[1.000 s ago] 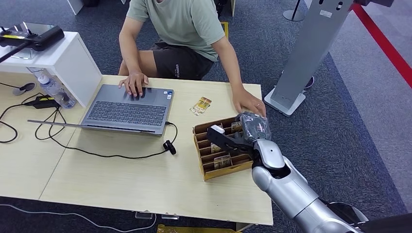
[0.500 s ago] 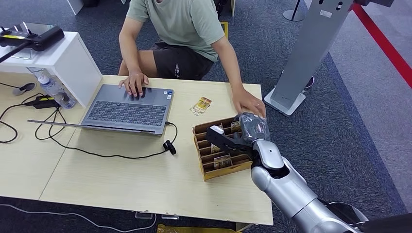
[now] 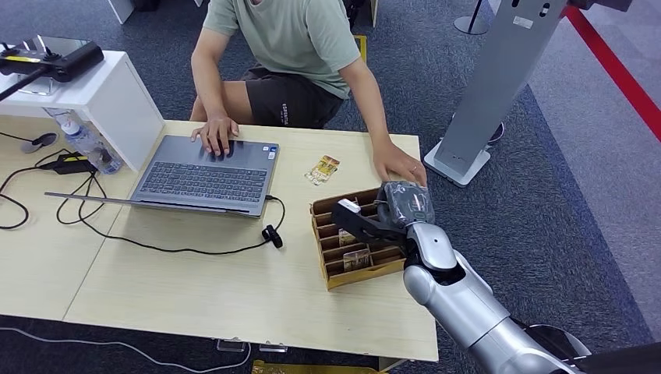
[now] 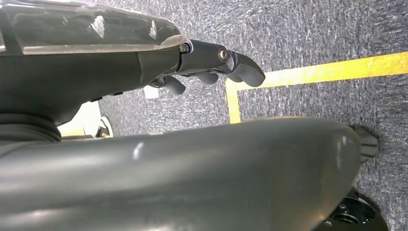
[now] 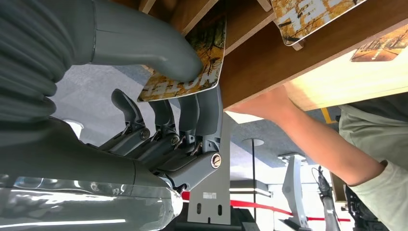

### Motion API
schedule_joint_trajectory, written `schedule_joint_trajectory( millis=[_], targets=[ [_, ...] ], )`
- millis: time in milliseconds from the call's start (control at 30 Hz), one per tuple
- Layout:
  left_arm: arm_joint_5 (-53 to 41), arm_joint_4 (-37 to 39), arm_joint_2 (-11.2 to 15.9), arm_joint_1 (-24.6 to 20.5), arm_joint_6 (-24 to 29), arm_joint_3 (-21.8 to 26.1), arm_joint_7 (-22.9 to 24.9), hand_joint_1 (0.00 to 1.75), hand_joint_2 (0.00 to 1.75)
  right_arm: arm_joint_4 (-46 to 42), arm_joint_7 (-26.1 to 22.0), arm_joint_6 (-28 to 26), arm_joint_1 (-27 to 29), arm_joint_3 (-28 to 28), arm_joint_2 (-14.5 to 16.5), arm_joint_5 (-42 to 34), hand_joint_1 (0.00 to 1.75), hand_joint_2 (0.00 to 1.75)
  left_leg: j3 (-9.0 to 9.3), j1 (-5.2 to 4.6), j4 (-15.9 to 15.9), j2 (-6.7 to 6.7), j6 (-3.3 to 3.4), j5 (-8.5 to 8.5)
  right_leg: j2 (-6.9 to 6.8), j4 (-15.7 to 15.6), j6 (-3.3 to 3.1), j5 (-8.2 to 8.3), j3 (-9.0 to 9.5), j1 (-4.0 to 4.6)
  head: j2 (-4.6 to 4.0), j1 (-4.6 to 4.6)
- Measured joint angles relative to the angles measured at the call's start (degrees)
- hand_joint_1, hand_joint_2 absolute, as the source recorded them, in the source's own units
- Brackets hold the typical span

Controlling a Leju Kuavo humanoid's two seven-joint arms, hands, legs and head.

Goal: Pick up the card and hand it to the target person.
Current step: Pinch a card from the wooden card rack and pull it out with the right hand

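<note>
My right hand [image 3: 394,214] reaches over the right end of the wooden card holder [image 3: 366,274] on the table. In the right wrist view the thick thumb [image 5: 144,43] and the dark fingers [image 5: 192,115] pinch a card [image 5: 192,72] with a yellow autumn picture, its far end still against the holder's slats [image 5: 250,53]. The person [image 3: 288,39] sits across the table, one hand [image 3: 399,165] resting just beyond the holder. My left hand [image 4: 216,60] hangs over the carpet, holding nothing, its fingers loosely extended.
More cards [image 3: 357,257] stand in the holder's slots. A loose card [image 3: 322,169] lies on the table beyond it. An open laptop [image 3: 206,175] with the person's other hand on it, cables and a white box [image 3: 93,97] are to the left. A grey stand [image 3: 499,78] rises at the right.
The right hand has barely shifted over the holder. The person and the things on the table have stayed put.
</note>
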Motion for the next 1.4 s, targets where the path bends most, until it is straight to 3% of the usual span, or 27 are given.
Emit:
schedule_joint_trajectory(
  millis=[633, 967, 1400],
  targets=[
    [-0.7, 0.0, 0.0, 0.0, 0.0, -0.1, -0.4, 0.00, 0.00, -3.9, -1.5, -0.3, 0.2, -0.6, 0.0, 1.4, 1.43, 1.75, -0.01, 0.00, 0.0, 0.01, 0.00, 0.00, 0.02, 0.0, 0.00, 0.00, -0.01, 0.00, 0.00, -0.02],
    [-1.1, 0.0, 0.0, -0.5, -0.1, -0.1, -0.5, 0.00, 0.00, -8.7, -4.7, -1.5, -7.2, 0.2, 3.1, -0.2, 1.43, 1.75, -0.01, 0.00, 0.0, 0.01, 0.00, 0.02, 0.02, 0.0, 0.00, 0.01, 0.00, 0.00, 0.00, 0.01],
    [-1.1, 0.0, -0.1, -0.7, -0.4, -0.2, 0.0, 0.00, 0.00, 3.7, -10.0, -9.9, -13.5, 2.0, 7.7, -3.1, 1.43, 1.75, -0.05, 0.00, 0.0, -0.02, 0.00, 0.02, -0.01, 0.0, 0.00, 0.00, -0.03, 0.00, 0.00, -0.04]
  ],
)
